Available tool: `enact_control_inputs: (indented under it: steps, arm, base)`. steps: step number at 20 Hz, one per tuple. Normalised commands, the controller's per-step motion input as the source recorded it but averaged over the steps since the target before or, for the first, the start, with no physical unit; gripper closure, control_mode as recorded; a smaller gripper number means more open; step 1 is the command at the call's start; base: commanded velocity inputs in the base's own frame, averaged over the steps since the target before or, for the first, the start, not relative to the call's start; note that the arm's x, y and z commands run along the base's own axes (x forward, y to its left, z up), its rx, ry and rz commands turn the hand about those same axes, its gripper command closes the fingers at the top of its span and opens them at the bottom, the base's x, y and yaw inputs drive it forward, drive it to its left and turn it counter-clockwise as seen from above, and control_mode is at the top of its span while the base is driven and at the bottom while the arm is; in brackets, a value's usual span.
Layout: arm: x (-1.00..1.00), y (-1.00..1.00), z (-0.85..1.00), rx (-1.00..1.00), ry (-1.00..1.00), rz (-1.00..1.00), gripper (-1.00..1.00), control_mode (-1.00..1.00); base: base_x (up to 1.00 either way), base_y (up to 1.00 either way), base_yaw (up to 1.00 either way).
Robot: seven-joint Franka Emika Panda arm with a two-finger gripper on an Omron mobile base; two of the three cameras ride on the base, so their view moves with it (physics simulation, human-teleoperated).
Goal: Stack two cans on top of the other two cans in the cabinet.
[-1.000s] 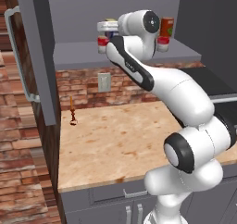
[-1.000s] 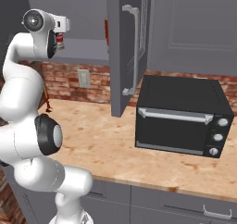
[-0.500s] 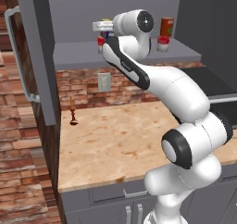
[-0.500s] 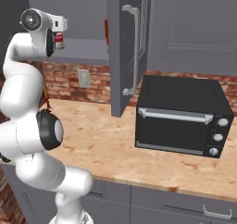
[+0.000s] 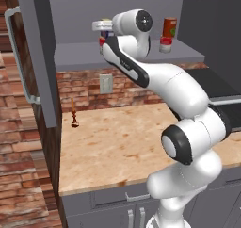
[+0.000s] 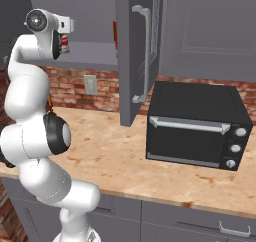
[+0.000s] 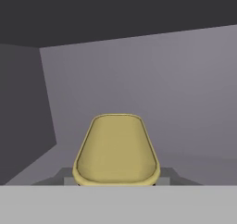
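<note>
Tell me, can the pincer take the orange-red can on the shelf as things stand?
Probably not yet: the pincer is shut on a yellow-topped can. Otherwise the way looks free: the cabinet door stands open, and the orange-red can stands unblocked on a red-and-white can.

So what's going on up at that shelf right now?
Tool shut on blue can, up in the cabinet. Orange-red can already stacked on a red-and-white can. Nothing blocking.

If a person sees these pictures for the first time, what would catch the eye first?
Probably the big white arm reaching up from the counter into the open grey cabinet. On the shelf's right side, the orange-red can stands on a red-and-white can. The black oven on the counter also stands out.
</note>
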Motion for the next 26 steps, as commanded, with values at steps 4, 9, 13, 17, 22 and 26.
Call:
enact_control_inputs:
  steps: [4,9,13,17,22,26]
  arm:
    - [0.20,0.00,0.00,0.00,0.00,0.00,1.00,-1.00]
    - [0.17,0.00,-0.01,0.00,0.00,0.00,1.00,-1.00]
    - [0.11,0.00,-0.05,0.00,0.00,0.00,1.00,-1.00]
    - [0.03,0.00,-0.11,0.00,0.00,0.00,1.00,-1.00]
    - [0.00,0.00,-0.14,0.00,0.00,0.00,1.00,-1.00]
    - [0.00,0.00,-0.06,0.00,0.00,0.00,1.00,-1.00]
  base:
    - [0.00,0.00,0.00]
    - [0.00,0.00,0.00]
    - [0.00,0.00,0.00]
    - [0.00,0.00,0.00]
    - [0.00,0.00,0.00]
    - [0.00,0.00,0.00]
